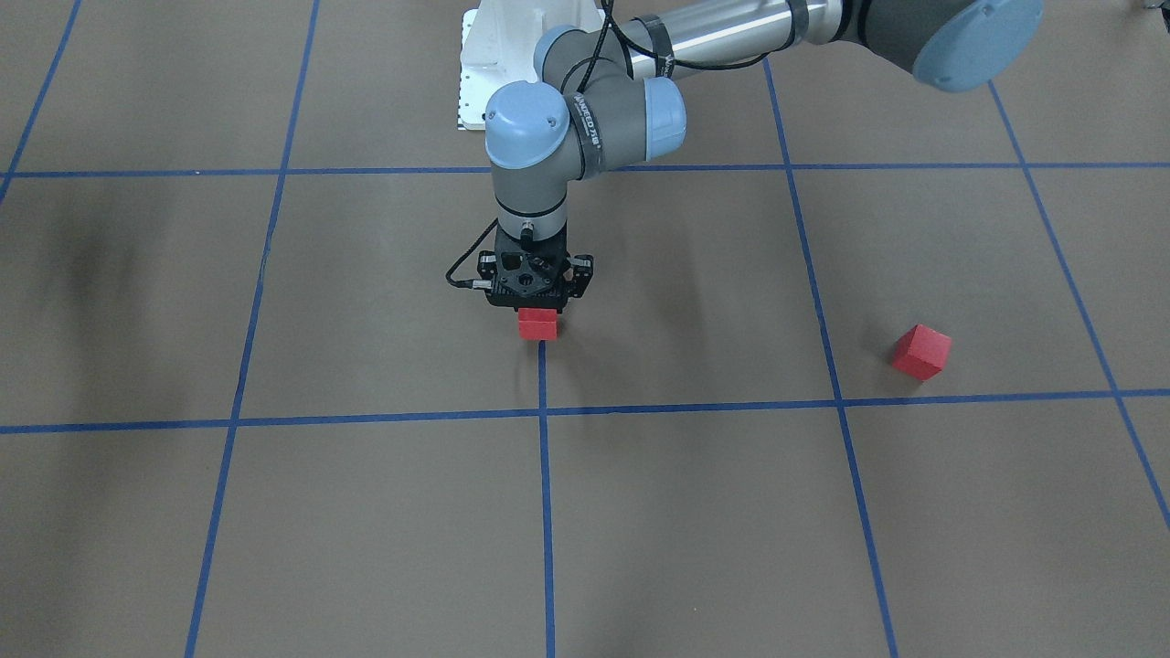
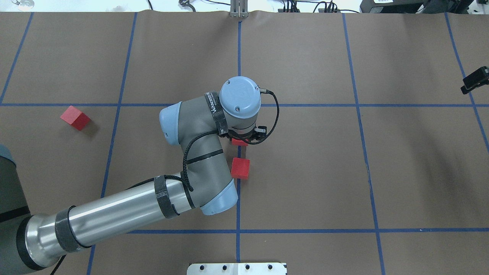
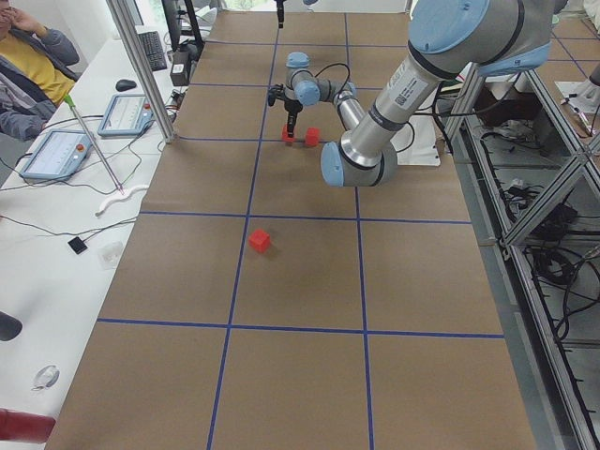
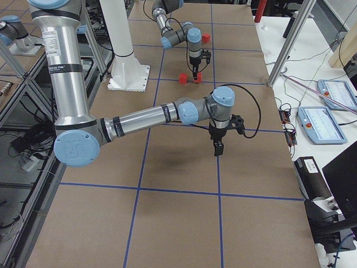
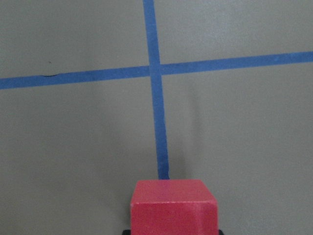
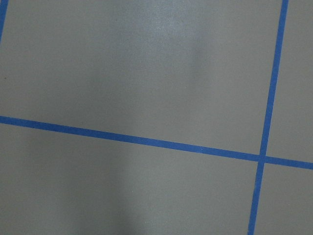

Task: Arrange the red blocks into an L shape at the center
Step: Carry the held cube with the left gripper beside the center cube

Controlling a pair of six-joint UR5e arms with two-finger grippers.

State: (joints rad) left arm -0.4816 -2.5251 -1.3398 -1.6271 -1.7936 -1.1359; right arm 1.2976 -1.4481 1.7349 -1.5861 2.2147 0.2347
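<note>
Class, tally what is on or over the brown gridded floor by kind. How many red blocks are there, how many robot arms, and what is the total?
Red blocks: 3
Robot arms: 2, the left arm and the right arm
Total: 5

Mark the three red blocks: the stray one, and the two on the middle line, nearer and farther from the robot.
Stray red block (image 2: 72, 114): overhead view, its top face.
Nearer middle-line red block (image 2: 240, 166): overhead view, its top face.
Farther middle-line red block (image 1: 537, 328): front-facing view, its camera-facing side.
</note>
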